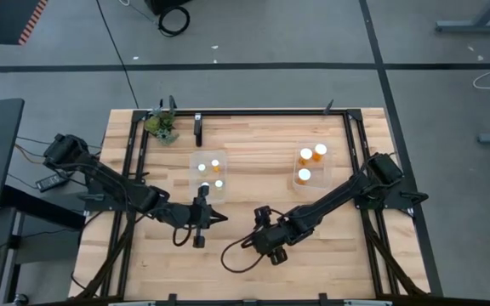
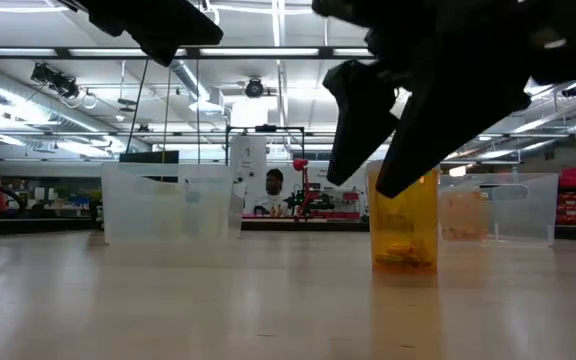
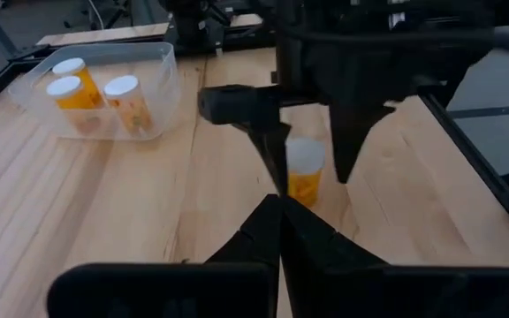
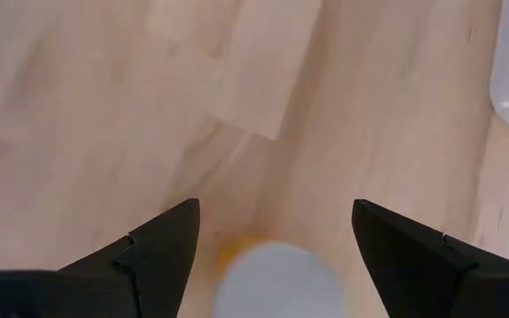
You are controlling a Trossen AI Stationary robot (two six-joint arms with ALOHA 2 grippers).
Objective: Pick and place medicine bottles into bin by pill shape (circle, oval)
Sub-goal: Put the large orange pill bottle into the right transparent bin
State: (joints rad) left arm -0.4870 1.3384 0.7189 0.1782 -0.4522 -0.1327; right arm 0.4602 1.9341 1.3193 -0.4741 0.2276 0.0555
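No text, label, brand, number or sign can be read in any of the views; the amber bottle [image 2: 404, 228] under the right gripper [image 4: 269, 237] shows no legible label, and the signs in the room beyond the table are too blurred to make out
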